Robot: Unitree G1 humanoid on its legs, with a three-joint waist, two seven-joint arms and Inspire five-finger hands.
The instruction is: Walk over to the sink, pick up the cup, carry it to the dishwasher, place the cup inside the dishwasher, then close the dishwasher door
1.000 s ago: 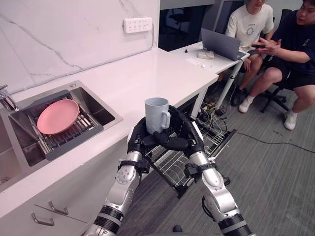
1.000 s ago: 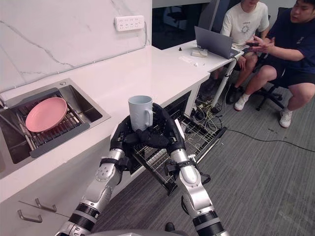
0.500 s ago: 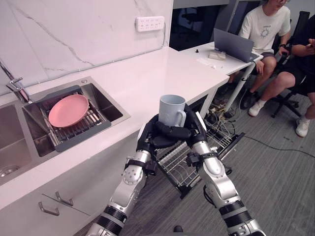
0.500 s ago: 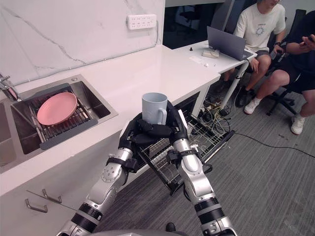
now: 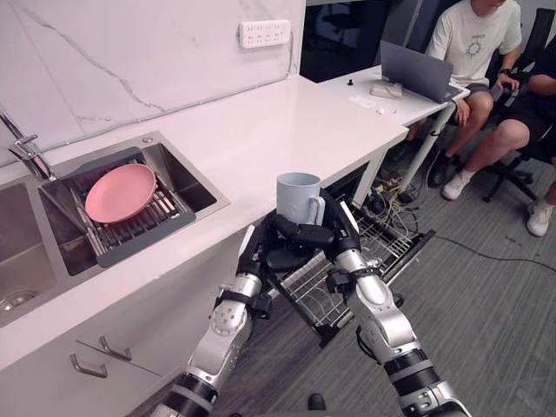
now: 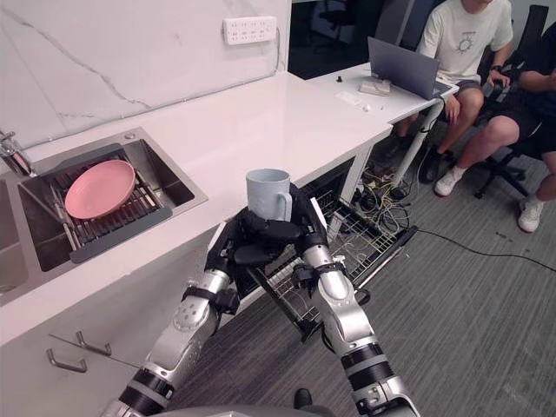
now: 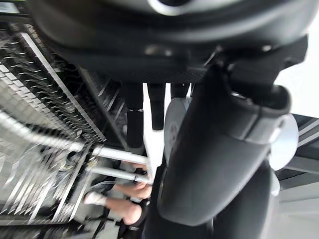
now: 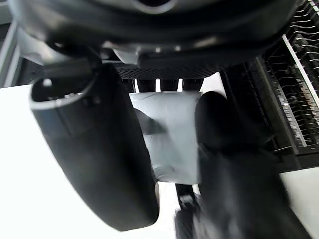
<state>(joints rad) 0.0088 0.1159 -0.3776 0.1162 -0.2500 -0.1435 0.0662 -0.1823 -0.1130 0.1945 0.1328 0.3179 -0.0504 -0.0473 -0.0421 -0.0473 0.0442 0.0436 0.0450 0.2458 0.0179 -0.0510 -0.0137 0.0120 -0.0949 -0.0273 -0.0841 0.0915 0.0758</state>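
**Cup held in both hands off the worktop's front edge**

I have the pale blue-grey cup [image 5: 295, 193] upright in the air, just off the front edge of the white worktop [image 5: 261, 122] and above the pulled-out wire dishwasher rack [image 5: 387, 248]. Its handle points to my right and its open mouth faces up.

The left hand [image 5: 258, 249] cups the base from the left and the right hand [image 5: 341, 233] from the right, so the cup stands between the two palms. Only its lower part sits in the hands; the rim and most of the wall stand clear above them. The dark fingers [image 5: 304, 233] of both hands curl across the front below the cup, one set lying over the other. In the right wrist view the cup's wall [image 8: 174, 129] shows pressed between the thumb and the fingers. In the left wrist view its pale side [image 7: 174, 124] lies just past the fingers, with the rack's wires beside it.

Toward the worktop's left end, the sink [image 5: 193, 193] holds a pink plate [image 5: 120, 192] on a dark drain rack [image 5: 139, 233]. Beyond the worktop's far right corner, two people sit at a desk with a laptop [image 5: 415, 71].
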